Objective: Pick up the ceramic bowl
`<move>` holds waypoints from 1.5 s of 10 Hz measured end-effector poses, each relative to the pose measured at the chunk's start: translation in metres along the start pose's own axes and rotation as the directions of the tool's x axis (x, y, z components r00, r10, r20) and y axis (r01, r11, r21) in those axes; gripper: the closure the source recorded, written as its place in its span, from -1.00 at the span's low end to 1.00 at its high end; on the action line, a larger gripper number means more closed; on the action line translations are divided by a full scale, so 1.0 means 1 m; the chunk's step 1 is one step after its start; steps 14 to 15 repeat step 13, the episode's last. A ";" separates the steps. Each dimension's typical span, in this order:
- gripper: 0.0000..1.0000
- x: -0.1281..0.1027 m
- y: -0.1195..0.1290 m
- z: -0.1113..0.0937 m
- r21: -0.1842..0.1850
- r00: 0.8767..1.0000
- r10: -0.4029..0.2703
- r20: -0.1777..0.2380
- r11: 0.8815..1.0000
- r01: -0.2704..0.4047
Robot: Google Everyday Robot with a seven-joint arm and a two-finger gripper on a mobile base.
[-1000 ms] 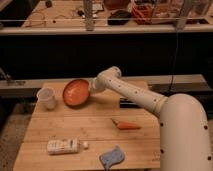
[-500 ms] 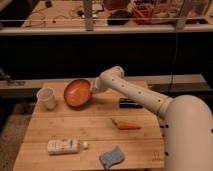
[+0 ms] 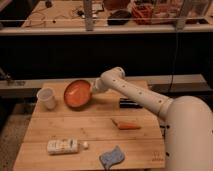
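Note:
The ceramic bowl (image 3: 76, 94) is round and orange with a darker rim. It is tilted on edge with its inside facing the camera, at the back left of the wooden table (image 3: 90, 130). My gripper (image 3: 93, 88) is at the bowl's right rim, shut on it, at the end of the white arm that reaches in from the right. The fingertips are hidden behind the rim.
A small white cup (image 3: 46, 98) stands just left of the bowl. A carrot (image 3: 126, 125) lies mid-right, a white bottle (image 3: 63, 146) front left, a blue sponge (image 3: 112, 156) at the front. A dark object (image 3: 131, 103) lies under the arm.
The bowl has stayed about as it was, with the gripper on its right rim. The arm has barely moved.

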 end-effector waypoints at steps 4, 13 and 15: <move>1.00 -0.003 0.003 -0.004 0.010 1.000 -0.020 0.007 1.000 0.020; 1.00 -0.007 0.009 -0.010 0.035 0.997 -0.073 0.021 0.997 0.072; 1.00 -0.007 0.009 -0.010 0.035 0.997 -0.073 0.021 0.997 0.072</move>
